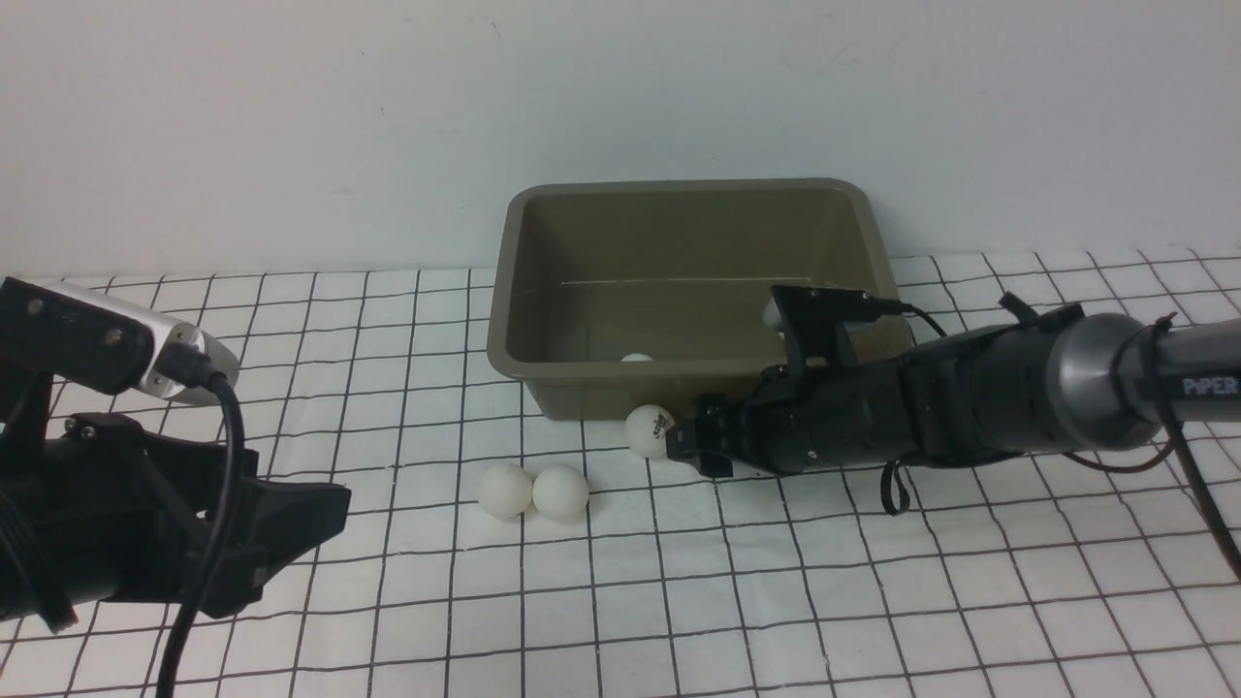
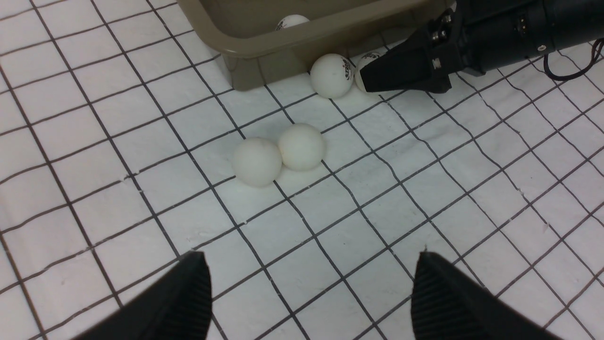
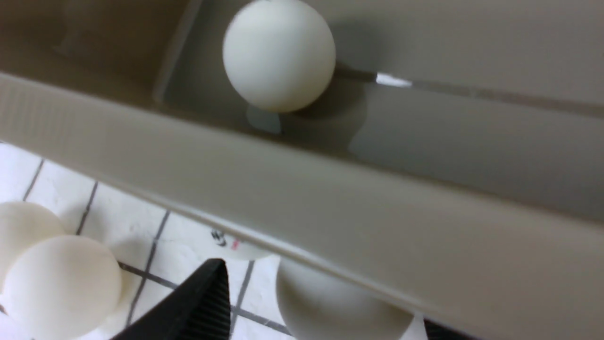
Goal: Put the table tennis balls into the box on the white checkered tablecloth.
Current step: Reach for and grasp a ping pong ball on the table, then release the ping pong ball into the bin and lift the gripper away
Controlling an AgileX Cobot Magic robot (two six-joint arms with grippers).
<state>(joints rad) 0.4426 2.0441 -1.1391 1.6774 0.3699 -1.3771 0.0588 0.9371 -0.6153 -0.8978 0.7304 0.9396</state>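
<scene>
Tablecloth (image 1: 873, 601), white with a black grid, covers the table; the olive box (image 1: 601, 397) sits on it near the wall. The left claw (image 2: 309, 257) hangs released over bare cloth. The right claw (image 1: 686, 446) lies at the box's front wall, released, jaws either side of a ball (image 3: 339, 302), a gap showing beside one finger (image 3: 188, 307). Two more balls (image 1: 637, 358) (image 1: 773, 312) lie inside the box, a logo ball (image 2: 331, 75) just beside its front wall, a touching pair (image 2: 257, 160) (image 2: 301, 146) nearer me.

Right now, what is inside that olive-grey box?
Inside the box: one table tennis ball peeking over the near wall, and another ball partly behind the right arm's camera. The near wall and that arm cover part of the floor, so more could hide there.
</scene>
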